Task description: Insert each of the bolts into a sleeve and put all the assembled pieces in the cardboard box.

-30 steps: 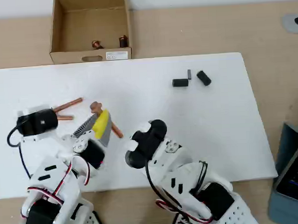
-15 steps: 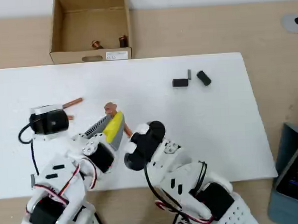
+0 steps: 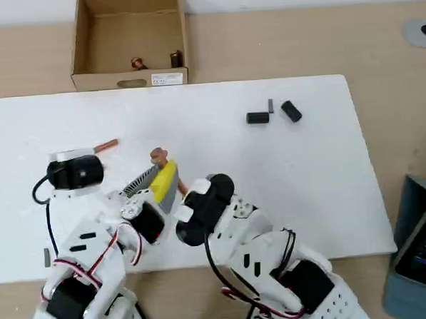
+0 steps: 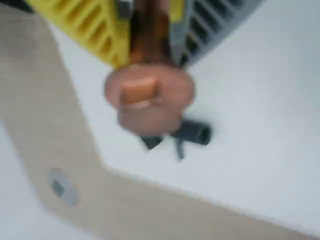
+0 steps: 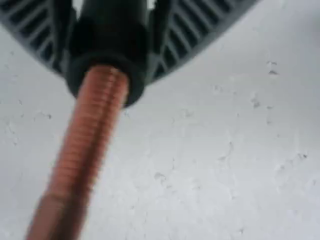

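Note:
My left gripper (image 3: 162, 178), with one yellow and one grey finger, is shut on a copper bolt (image 3: 158, 157) above the white mat; its head (image 4: 150, 97) points away from the gripper. Close beside it, my right gripper (image 5: 107, 30) is shut on a black sleeve (image 5: 107, 52), and the bolt's threaded shaft (image 5: 80, 155) sticks out of the sleeve. Another copper bolt (image 3: 106, 145) lies on the mat, partly hidden by the left arm. Two loose black sleeves (image 3: 257, 118) (image 3: 291, 111) lie at the far right. The cardboard box (image 3: 78, 45) holds two assembled pieces (image 3: 138, 63) (image 3: 176, 58).
A small grey pin (image 3: 270, 106) lies between the loose sleeves. The white mat (image 3: 307, 183) covers most of the wooden table. A blue-grey case (image 3: 418, 249) stands off the mat at the right, and a grey disc (image 3: 420, 31) sits at the far right corner.
My left arm has carried the bolt to the right and closer to the right arm. The right arm has shifted slightly towards it.

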Robot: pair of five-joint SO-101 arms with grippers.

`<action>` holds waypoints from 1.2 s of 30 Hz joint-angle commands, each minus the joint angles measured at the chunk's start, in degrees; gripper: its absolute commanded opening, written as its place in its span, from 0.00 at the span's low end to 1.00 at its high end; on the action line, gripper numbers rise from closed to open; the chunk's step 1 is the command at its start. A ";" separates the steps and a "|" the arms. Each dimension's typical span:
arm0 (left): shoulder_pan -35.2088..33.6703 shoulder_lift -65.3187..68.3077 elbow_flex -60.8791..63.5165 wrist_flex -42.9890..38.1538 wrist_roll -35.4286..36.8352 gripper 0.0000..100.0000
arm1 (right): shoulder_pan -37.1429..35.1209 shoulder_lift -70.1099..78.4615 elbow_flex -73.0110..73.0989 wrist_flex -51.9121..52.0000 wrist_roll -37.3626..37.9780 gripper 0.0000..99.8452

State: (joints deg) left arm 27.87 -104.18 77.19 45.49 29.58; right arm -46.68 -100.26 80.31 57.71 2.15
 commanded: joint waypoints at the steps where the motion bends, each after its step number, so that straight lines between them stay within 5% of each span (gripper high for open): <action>1: 0.44 -0.48 1.14 -1.05 -3.34 0.00 | -0.66 -0.84 -1.71 -1.58 0.35 0.01; 17: 3.34 -0.57 -3.60 -0.70 -7.65 0.00 | -0.48 -0.84 -1.54 -1.58 0.35 0.01; 28: 3.43 -0.57 -8.09 11.43 -7.65 0.00 | -0.40 -0.84 -1.54 -1.67 0.35 0.01; 36: 8.00 -0.48 -5.45 12.57 -7.65 0.00 | -0.57 -0.84 -1.63 -1.67 0.35 0.01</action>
State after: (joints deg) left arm 33.32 -104.53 71.56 57.71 21.93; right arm -46.68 -100.18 80.40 57.80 2.24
